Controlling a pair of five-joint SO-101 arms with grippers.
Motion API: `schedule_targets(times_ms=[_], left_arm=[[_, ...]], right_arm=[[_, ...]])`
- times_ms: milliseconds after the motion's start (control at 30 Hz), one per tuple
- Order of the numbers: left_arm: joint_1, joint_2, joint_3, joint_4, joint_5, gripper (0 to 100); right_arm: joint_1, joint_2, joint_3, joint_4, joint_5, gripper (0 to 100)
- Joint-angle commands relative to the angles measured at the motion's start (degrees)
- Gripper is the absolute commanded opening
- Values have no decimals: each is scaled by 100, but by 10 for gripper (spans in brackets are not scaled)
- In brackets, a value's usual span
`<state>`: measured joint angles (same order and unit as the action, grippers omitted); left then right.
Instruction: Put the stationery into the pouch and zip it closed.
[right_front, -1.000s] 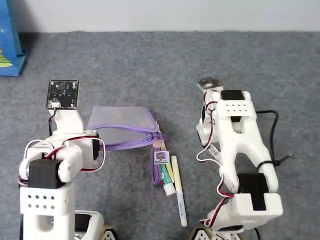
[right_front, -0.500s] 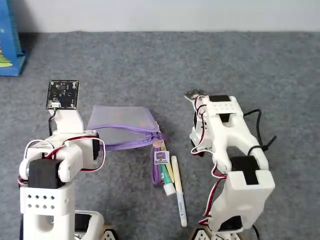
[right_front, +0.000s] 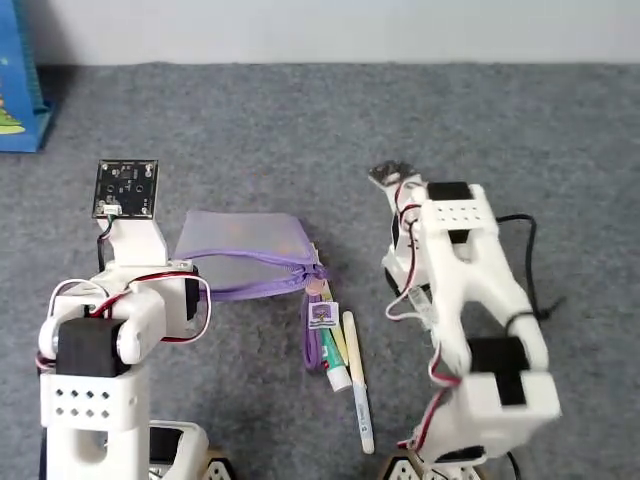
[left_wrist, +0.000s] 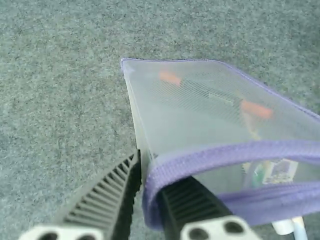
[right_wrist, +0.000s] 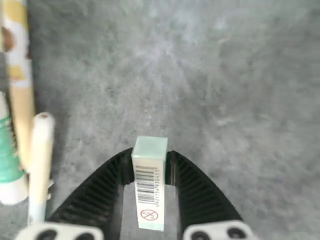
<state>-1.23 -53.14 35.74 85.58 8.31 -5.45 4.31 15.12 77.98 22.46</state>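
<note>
A translucent purple pouch (right_front: 243, 252) lies on the grey carpet with orange-tipped items (left_wrist: 255, 108) inside it. My left gripper (left_wrist: 148, 172) is shut on the pouch's purple zipper edge (left_wrist: 210, 157) at one corner. My right gripper (right_wrist: 149, 157) is shut on a pale green eraser (right_wrist: 148, 190) with a barcode label, held just above the carpet. A white pen (right_front: 357, 385) and a green-and-white marker (right_front: 336, 364) lie between the arms, right of the pouch's strap (right_front: 314, 345). In the right wrist view, the cream pen (right_wrist: 20, 100) and white pen (right_wrist: 39, 150) lie beside the gripper.
A blue box (right_front: 20, 90) stands at the far left edge by the wall. A small tag (right_front: 322, 314) hangs at the pouch's zipper end. Bare carpet (right_front: 300, 130) stretches beyond the pouch and to the right of the right arm (right_front: 455, 250).
The right arm has moved a little left and just closed its gripper on the eraser, its elbow shifting too. The left arm and pouch have not moved.
</note>
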Motion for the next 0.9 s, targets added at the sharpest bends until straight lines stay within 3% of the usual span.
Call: schedule_targets(times_ms=[0,67,200,433,867], left_arm=[[0,-9,-22,-114,9,11],[0,-9,-31,-123,9,11],[0,-9,-66,-141,35,11],[0,-9,-66,-220,53,11],[0,-9,-31,-185,53,11]], right_arm=[[-75,-1191,-149,356,18,8],[-127,-1736,-149,426,-26,8],[-435,-2774,-149,470,-879,8],[-1780,-4154,-158,382,-1705,8],[-3512,-5323,-114,-963,-3156,8]])
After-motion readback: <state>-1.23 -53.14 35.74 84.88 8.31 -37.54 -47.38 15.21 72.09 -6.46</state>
